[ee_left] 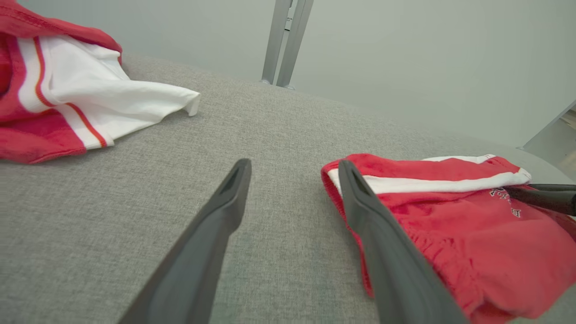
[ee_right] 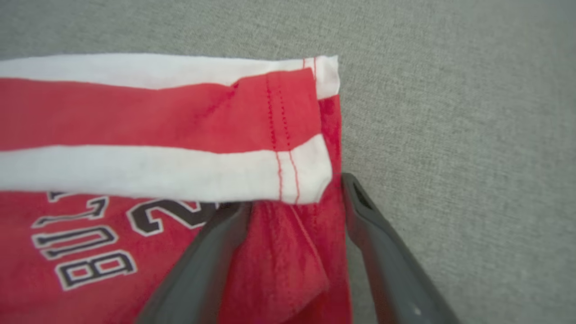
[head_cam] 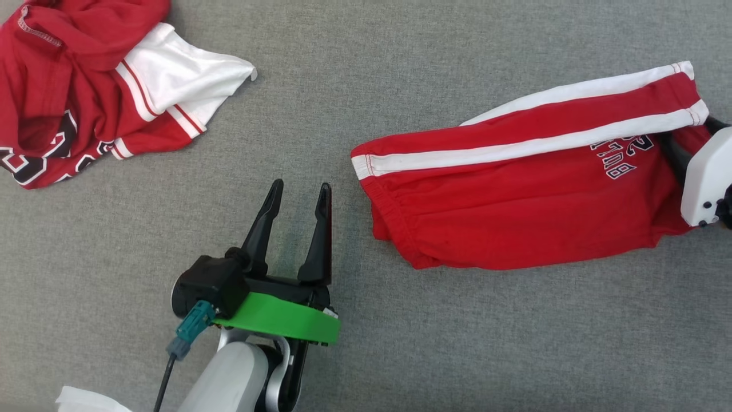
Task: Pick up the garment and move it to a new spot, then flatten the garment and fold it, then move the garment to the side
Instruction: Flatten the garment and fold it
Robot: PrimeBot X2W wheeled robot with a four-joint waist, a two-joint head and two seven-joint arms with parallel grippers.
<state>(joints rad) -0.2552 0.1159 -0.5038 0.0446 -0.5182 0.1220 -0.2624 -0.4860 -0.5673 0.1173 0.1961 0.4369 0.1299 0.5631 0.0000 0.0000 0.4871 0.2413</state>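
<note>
The red shorts point(head_cam: 514, 212) with white side stripes lie folded flat on the grey desk point(head_cam: 343, 68). They sit at 3 o'clock in the head view, with the gathered waistband end toward the centre and the hem end toward the right edge. The right claw point(ee_right: 294, 198) reaches in from 3 o'clock at that hem corner, low over the cloth. Its fingers stand apart: one tip is tucked under the white-striped top layer, and the other runs along the hem's outer edge beside bare desk. The left claw point(head_cam: 302, 186) is at 6 o'clock, its pale forearm rising from the bottom edge. Its fingers are spread and point to 12 o'clock over bare desk, just beside the waistband end. A crumpled red-and-white jersey point(head_cam: 86, 86) lies at 10 o'clock, well apart.
</note>
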